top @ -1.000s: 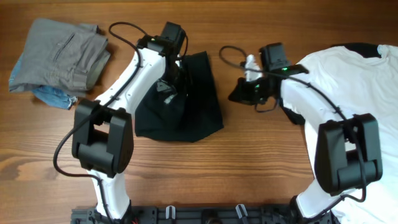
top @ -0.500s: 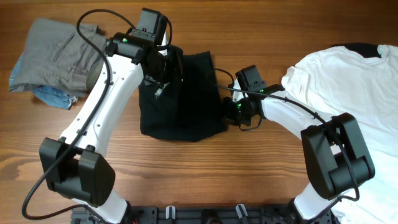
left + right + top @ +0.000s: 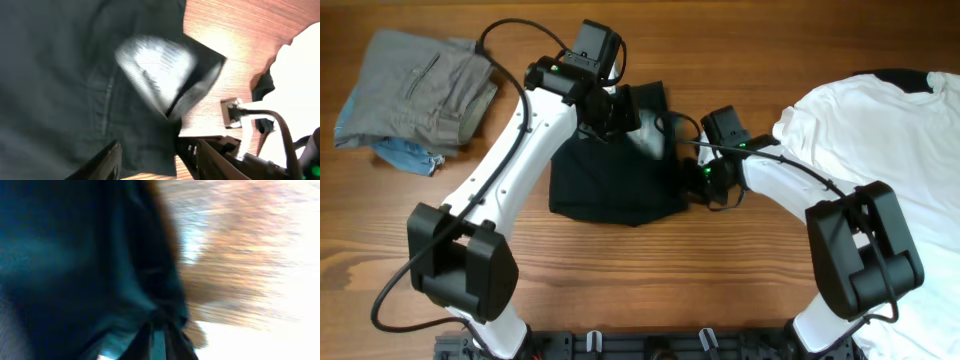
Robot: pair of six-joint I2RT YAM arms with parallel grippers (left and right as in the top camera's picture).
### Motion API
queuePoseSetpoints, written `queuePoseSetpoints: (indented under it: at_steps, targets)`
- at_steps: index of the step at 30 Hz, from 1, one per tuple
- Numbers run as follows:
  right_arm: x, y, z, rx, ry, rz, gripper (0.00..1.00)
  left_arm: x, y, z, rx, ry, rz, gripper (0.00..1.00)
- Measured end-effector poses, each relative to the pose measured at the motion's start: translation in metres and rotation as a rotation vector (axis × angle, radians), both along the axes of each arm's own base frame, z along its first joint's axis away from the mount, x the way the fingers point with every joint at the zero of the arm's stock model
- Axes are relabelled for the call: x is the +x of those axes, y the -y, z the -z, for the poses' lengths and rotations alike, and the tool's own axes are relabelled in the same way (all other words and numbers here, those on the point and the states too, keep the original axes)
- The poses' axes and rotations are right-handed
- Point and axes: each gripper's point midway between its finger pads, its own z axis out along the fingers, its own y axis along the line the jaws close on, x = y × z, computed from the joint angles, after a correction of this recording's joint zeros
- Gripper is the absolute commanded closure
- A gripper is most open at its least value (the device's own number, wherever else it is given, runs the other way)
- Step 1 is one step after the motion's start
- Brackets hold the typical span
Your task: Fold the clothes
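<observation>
The black shorts [image 3: 605,185] lie bunched in the middle of the table. Their upper right corner is turned over and shows the pale grey lining [image 3: 646,140], also seen in the left wrist view [image 3: 155,67]. My left gripper [image 3: 625,115] hovers over the top edge of the shorts; in its wrist view the fingers [image 3: 157,162] are spread wide and hold nothing. My right gripper [image 3: 698,182] is at the shorts' right edge. Its wrist view is blurred, but the fingers [image 3: 157,335] sit close together, only starting to open.
A large white T-shirt [image 3: 880,150] covers the right side of the table, under the right arm. Grey folded trousers [image 3: 415,85] on a blue cloth [image 3: 405,152] lie at the far left. Bare wooden table [image 3: 720,280] shows in front of the shorts.
My left gripper moved right along the shorts' top edge. The upper right corner has turned over, showing the pale lining. My right gripper came down to the right edge.
</observation>
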Motion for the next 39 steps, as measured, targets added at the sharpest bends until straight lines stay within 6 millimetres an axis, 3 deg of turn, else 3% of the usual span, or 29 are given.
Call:
queuePoseSetpoints:
  at_steps: [4, 6, 8, 9, 12, 15, 17, 20, 22, 25, 27, 29, 30, 33, 36, 39]
  targets:
    - [0.007, 0.03, -0.012, -0.01, 0.018, 0.029, 0.65, 0.007, -0.022, -0.014, 0.018, 0.006, -0.016, 0.47]
    - [0.02, 0.044, -0.035, -0.001, 0.12, 0.027, 0.56, 0.019, -0.038, -0.027, 0.019, 0.046, -0.032, 0.62]
    - [0.033, 0.045, -0.063, 0.02, 0.253, -0.005, 0.54, 0.022, -0.057, -0.032, 0.031, 0.053, -0.049, 0.89]
    - [0.04, 0.042, -0.079, 0.044, 0.336, -0.038, 0.57, 0.022, -0.065, -0.031, 0.038, 0.043, -0.061, 0.96]
    - [0.062, 0.016, -0.139, 0.185, 0.601, -0.142, 0.75, 0.021, -0.086, -0.023, 0.066, 0.02, -0.076, 0.96]
    - [0.069, -0.011, -0.163, 0.267, 0.715, -0.2, 0.8, 0.015, -0.088, -0.005, 0.082, -0.01, -0.052, 0.96]
    - [0.071, -0.033, -0.166, 0.307, 0.753, -0.238, 0.81, 0.007, -0.088, 0.018, 0.095, -0.055, -0.039, 0.95]
    - [0.077, -0.07, -0.148, 0.345, 0.771, -0.284, 0.84, 0.001, -0.089, 0.056, 0.107, -0.1, -0.028, 0.89]
    - [0.084, -0.093, -0.119, 0.362, 0.745, -0.282, 0.83, -0.002, -0.09, 0.077, 0.112, -0.116, -0.023, 0.75]
    - [0.086, -0.101, -0.07, 0.347, 0.625, -0.23, 0.84, -0.013, -0.092, 0.091, 0.122, -0.151, -0.015, 0.65]
    - [0.086, -0.089, -0.028, 0.277, 0.501, -0.147, 0.84, -0.014, -0.092, 0.093, 0.123, -0.156, -0.012, 0.62]
    - [0.088, -0.066, 0.0, 0.212, 0.393, -0.048, 0.83, -0.012, -0.092, 0.093, 0.123, -0.149, -0.013, 0.62]
    - [0.097, -0.051, -0.001, 0.202, 0.38, 0.012, 0.82, -0.012, -0.093, 0.093, 0.126, -0.146, -0.014, 0.71]
    - [0.117, -0.011, -0.002, 0.197, 0.359, 0.128, 0.79, -0.009, -0.093, 0.093, 0.131, -0.136, -0.014, 0.85]
    - [0.119, 0.019, -0.002, 0.199, 0.296, 0.202, 0.75, -0.016, -0.091, 0.093, 0.12, -0.16, -0.005, 0.85]
    - [0.113, 0.032, -0.005, 0.185, 0.281, 0.19, 0.75, -0.027, -0.084, 0.093, 0.099, -0.205, 0.013, 0.84]
